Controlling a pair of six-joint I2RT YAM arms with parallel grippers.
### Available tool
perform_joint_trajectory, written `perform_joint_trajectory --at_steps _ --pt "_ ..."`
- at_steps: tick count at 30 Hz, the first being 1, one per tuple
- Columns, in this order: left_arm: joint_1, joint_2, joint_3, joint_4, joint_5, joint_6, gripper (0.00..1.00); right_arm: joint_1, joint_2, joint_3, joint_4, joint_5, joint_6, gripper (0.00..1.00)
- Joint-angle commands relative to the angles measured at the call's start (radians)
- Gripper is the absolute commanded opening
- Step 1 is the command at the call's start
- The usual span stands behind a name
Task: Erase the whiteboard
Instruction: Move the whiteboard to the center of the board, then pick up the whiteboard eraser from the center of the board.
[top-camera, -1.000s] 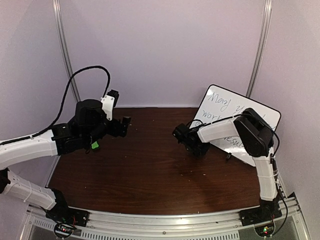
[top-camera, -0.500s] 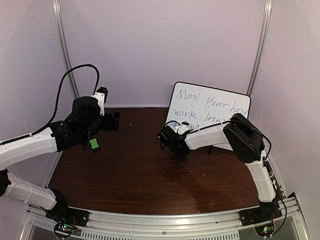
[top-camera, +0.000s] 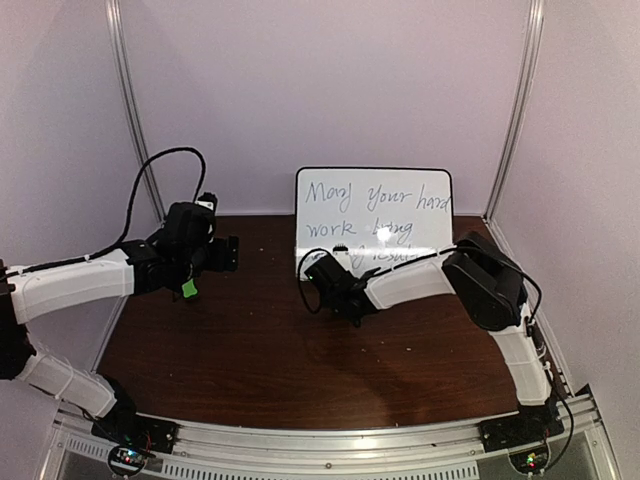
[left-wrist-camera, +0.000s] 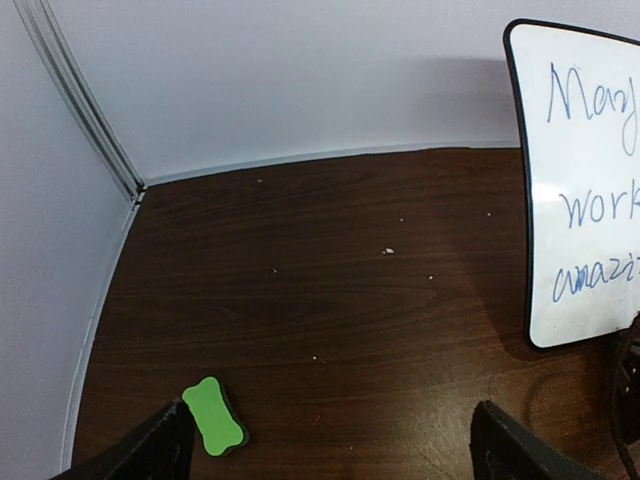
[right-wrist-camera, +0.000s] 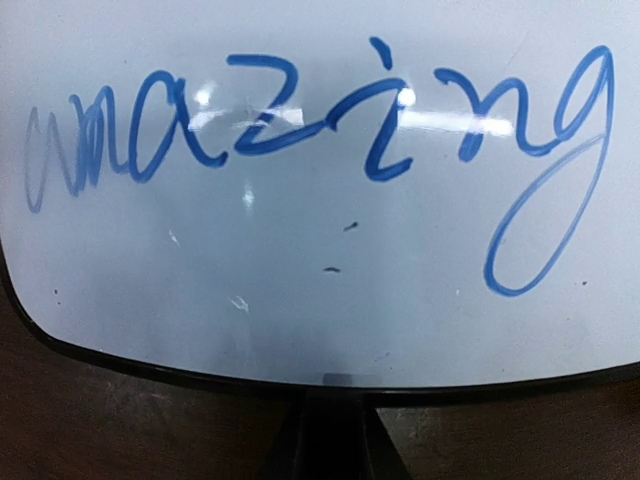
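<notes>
Lilac walls (top-camera: 330, 90) enclose a dark wooden table (top-camera: 250, 345), where the whiteboard (top-camera: 375, 205) stands upright at the rear centre, its blue handwriting facing the arms and apparently not yet wiped. Right gripper (top-camera: 338, 270) pinches the board's lower edge, seemingly to prop it steady for wiping. Left gripper (top-camera: 228, 252) hangs with fingers spread wide well above the green eraser (left-wrist-camera: 214, 417) on the table's left, apparently poised to collect it.
</notes>
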Motion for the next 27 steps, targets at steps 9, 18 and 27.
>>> perform_joint_trajectory --at_steps 9,18,27 --pt "0.062 0.030 0.019 -0.010 -0.038 -0.124 0.98 0.054 -0.044 -0.153 0.073 -0.302 -0.241 0.00" --pt "0.107 0.046 0.000 -0.043 -0.067 -0.232 0.98 0.079 -0.074 -0.175 0.065 -0.315 -0.294 0.00" --pt "0.156 0.214 0.086 -0.214 -0.074 -0.439 0.98 0.102 -0.075 -0.147 0.067 -0.304 -0.306 0.00"
